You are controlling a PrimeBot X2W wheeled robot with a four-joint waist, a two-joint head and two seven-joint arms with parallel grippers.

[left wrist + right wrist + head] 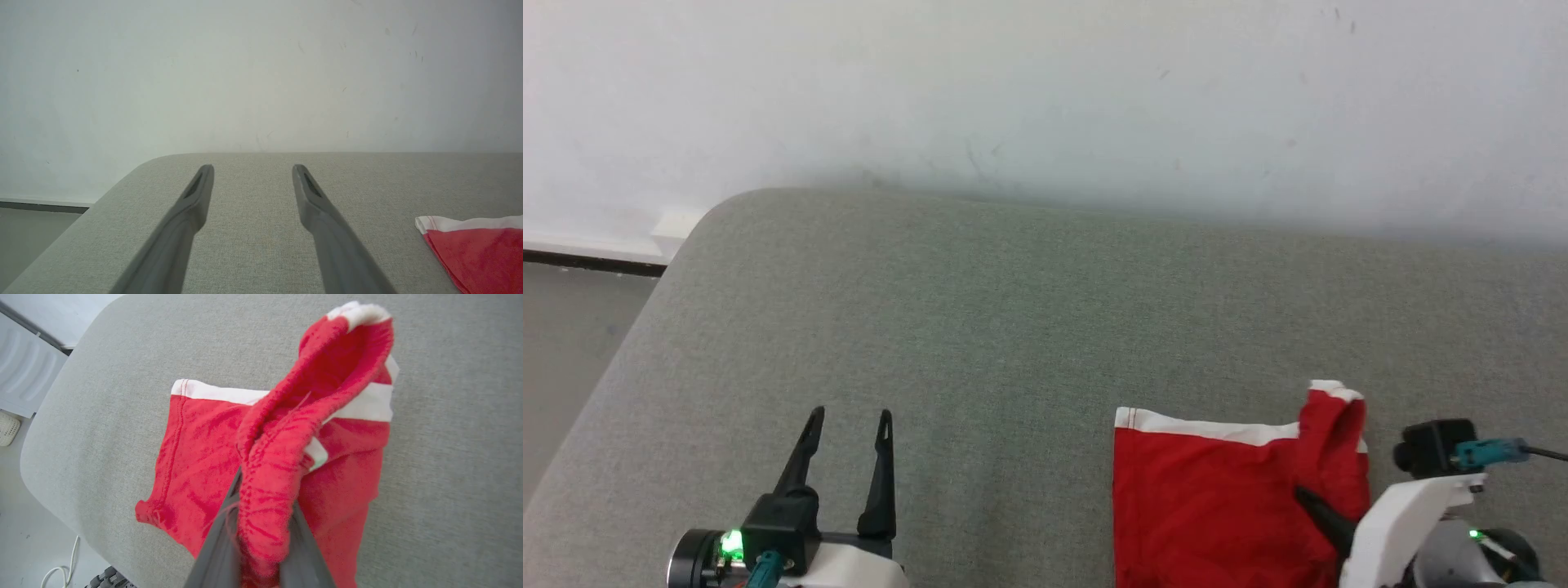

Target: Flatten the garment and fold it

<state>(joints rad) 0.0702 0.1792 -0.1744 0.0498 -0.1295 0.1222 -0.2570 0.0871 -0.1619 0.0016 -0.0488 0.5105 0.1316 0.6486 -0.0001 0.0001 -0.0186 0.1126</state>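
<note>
Grey padded surface (1013, 327) holds the garment (1201, 506) at four o'clock in the head view, its right side pinched up by the nearly closed right gripper (263, 539), seemingly mid-fold and needing a carry toward nine o'clock, while the left gripper (849, 415) at seven o'clock gapes empty.

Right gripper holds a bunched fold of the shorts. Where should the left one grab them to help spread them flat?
Grip the garment at its free white-banded corner, the one nearest the left gripper. Come in low from the left, along the cushion: that corner lies flat, its edge facing the open jaws, away from the right gripper.
</note>
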